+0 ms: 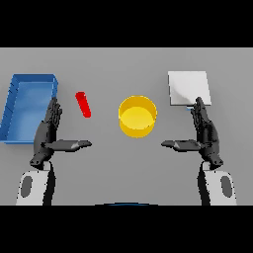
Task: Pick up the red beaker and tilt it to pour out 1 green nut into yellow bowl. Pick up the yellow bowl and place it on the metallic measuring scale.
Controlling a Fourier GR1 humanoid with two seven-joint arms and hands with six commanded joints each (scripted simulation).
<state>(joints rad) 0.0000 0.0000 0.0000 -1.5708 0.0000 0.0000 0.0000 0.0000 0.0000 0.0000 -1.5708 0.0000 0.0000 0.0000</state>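
Note:
The red beaker (83,105) is a slim red shape left of centre on the table, leaning slightly. At the table's middle stands the yellow bowl (138,116), round and upright. The metallic measuring scale (189,88) is a pale square plate at the back right. My left hand (48,132) is open, fingers straight and thumb pointing inward, left of and nearer than the beaker, not touching it. My right hand (204,132) is open in mirror pose, just in front of the scale and right of the bowl. I see no green nut.
A blue rectangular bin (13,106) stands at the far left, close beside my left hand.

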